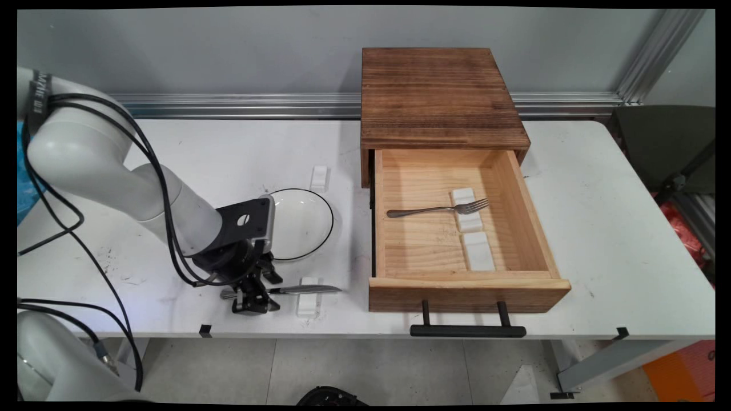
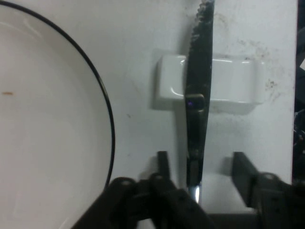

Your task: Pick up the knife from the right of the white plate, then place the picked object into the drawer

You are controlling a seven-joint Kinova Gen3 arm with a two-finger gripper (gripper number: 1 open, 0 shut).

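Hand view: the gripper stands with its jaws spread, one finger on each side of the handle of a knife; a gap shows between the right finger and the handle, and the left finger lies close beside it, contact not discernible. The knife's serrated blade crosses a white rest that lies flat on the table. To the left sits a white plate with a thin black rim.

Main view: the gripper is lowered to the table near its front edge, over the handle end of the knife, whose blade points right across the rest. The plate lies just behind. A second white rest lies beyond the plate. To the right, a wooden box has its drawer pulled open; inside, a fork lies with its tines on a white rest, and another white rest lies just in front.
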